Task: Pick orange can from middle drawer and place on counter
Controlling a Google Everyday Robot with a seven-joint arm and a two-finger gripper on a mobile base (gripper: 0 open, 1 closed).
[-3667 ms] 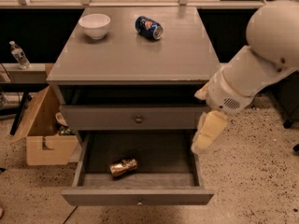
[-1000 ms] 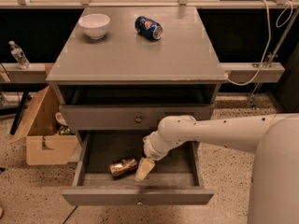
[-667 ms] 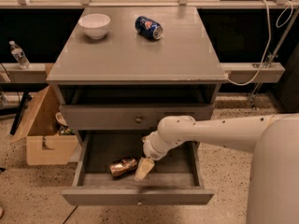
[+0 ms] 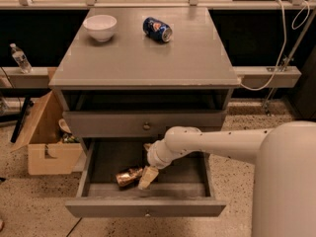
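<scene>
**Step in hand: approach to grasp.** The middle drawer (image 4: 146,207) stood pulled out. The orange can (image 4: 127,177) lay on its side on the drawer floor, left of centre and near the front wall. The arm (image 4: 217,142) reached in from the right, below the closed upper drawer (image 4: 146,123). The gripper (image 4: 148,177) was down inside the middle drawer at the orange can's right end, touching it or just beside it. The gripper was apart, not clamped on the orange can. The orange can rested on the floor, so it was judged not yet lifted.

**Next move, as judged:**
1. Secure the orange can across its body.
2. Raise it straight up until it clears the drawer walls and the upper drawer front.
3. Carry it up to the counter (image 4: 148,63).

The counter held a bowl (image 4: 100,27) and a blue can (image 4: 157,29) toward the back. The front half showed bare surface suitable for placement.
</scene>
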